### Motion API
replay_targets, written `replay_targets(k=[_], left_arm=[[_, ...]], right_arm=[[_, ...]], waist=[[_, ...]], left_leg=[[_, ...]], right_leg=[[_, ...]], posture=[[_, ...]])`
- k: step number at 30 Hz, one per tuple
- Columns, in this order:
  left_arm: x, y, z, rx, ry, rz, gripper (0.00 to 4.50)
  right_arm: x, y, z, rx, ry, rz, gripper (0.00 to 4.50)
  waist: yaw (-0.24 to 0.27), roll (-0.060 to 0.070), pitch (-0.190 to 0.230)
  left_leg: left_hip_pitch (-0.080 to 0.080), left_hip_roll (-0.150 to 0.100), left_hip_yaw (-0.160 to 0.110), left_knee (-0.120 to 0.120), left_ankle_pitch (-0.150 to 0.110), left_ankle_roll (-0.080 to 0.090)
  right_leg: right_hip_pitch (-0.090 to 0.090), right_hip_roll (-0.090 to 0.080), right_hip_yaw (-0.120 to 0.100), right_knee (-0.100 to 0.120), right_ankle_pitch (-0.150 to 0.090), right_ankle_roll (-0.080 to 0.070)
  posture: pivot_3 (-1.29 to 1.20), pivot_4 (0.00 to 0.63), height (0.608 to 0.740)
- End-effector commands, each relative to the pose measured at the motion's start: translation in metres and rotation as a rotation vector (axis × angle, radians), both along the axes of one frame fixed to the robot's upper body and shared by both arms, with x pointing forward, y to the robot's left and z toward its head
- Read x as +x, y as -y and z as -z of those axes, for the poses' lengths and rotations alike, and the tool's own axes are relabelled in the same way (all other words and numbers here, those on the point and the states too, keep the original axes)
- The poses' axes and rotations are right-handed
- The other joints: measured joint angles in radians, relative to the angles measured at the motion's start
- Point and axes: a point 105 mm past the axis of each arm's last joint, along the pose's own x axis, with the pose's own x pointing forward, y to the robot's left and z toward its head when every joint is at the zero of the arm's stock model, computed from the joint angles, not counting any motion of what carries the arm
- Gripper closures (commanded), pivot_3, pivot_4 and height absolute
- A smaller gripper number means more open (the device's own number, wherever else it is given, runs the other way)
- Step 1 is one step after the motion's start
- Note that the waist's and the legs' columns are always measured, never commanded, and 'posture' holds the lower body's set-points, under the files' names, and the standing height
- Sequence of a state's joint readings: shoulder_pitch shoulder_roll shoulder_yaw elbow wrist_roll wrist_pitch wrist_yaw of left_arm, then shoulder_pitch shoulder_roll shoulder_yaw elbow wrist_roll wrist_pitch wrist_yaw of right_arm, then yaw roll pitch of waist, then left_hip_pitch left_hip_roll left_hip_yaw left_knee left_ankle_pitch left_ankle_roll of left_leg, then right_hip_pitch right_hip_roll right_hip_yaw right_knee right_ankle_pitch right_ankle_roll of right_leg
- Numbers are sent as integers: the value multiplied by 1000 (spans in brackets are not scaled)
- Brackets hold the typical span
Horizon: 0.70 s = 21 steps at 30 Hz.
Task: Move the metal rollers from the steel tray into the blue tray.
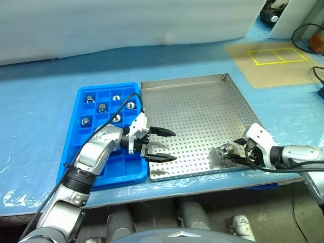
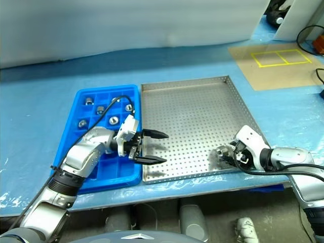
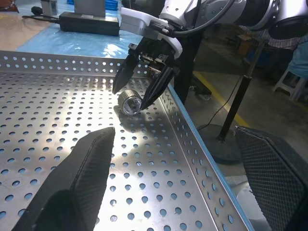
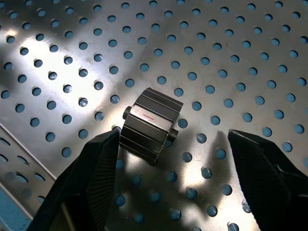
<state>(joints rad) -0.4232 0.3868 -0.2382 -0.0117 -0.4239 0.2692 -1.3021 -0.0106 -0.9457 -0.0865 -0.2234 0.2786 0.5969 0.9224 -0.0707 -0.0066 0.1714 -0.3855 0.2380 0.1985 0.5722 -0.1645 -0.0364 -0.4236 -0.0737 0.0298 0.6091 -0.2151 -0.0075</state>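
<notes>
While I watch from the head camera, my right end effector (image 1: 234, 150) sits low at the near right corner of the steel tray (image 1: 192, 101), fingers apart around one roller (image 1: 226, 149) that lies on the perforated floor close to the near rim. From the right wrist, that roller (image 4: 150, 125) shows as a ribbed cylinder lying on its side; one finger (image 4: 91, 178) is right beside it, possibly touching, while the other stands clear, so nothing is clamped.

My left end effector (image 1: 161, 145) hangs over the near left part of the steel tray, just past the edge it shares with the blue tray (image 1: 76, 152), pointing across toward the right side. Its fingers are spread wide and hold nothing.

The blue tray lies flush against the steel tray's left side on the table (image 1: 40, 101), which is covered in blue film. I count about six rollers (image 1: 101, 107) in its far compartments, one to a cell; the near compartments I can see are bare.

Beyond the steel tray's far right corner, a brown sheet with a yellow taped rectangle (image 1: 277, 55) lies on the table.
</notes>
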Motion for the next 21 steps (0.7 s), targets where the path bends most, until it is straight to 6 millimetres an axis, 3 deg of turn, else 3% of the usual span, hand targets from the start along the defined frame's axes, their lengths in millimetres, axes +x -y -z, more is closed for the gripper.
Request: replay_targets(k=[1, 7, 19, 21], left_arm=[[-4, 1, -8, -17, 40, 7, 297], [-3, -1, -7, -14, 42, -7, 297], [-1, -1, -7, -13, 45, -22, 297], [1, -2, -9, -18, 49, -35, 297]], right_arm=[[5, -6, -9, 5, 48, -37, 1944], [9, -8, -8, 6, 62, -44, 3874], [15, -13, -6, 7, 81, -47, 3872], [24, -12, -12, 7, 120, -11, 3872]], waist=[[0, 0, 0], [2, 0, 0], [1, 0, 0], [0, 0, 0]], left_leg=[[0, 0, 0, 0, 0, 0], [0, 0, 0, 0, 0, 0], [0, 0, 0, 0, 0, 0], [0, 0, 0, 0, 0, 0]], right_leg=[[0, 0, 0, 0, 0, 0], [0, 0, 0, 0, 0, 0], [0, 0, 0, 0, 0, 0], [0, 0, 0, 0, 0, 0]], posture=[[-467, 150, 740], [-459, 150, 740], [-451, 150, 740], [-448, 150, 740]])
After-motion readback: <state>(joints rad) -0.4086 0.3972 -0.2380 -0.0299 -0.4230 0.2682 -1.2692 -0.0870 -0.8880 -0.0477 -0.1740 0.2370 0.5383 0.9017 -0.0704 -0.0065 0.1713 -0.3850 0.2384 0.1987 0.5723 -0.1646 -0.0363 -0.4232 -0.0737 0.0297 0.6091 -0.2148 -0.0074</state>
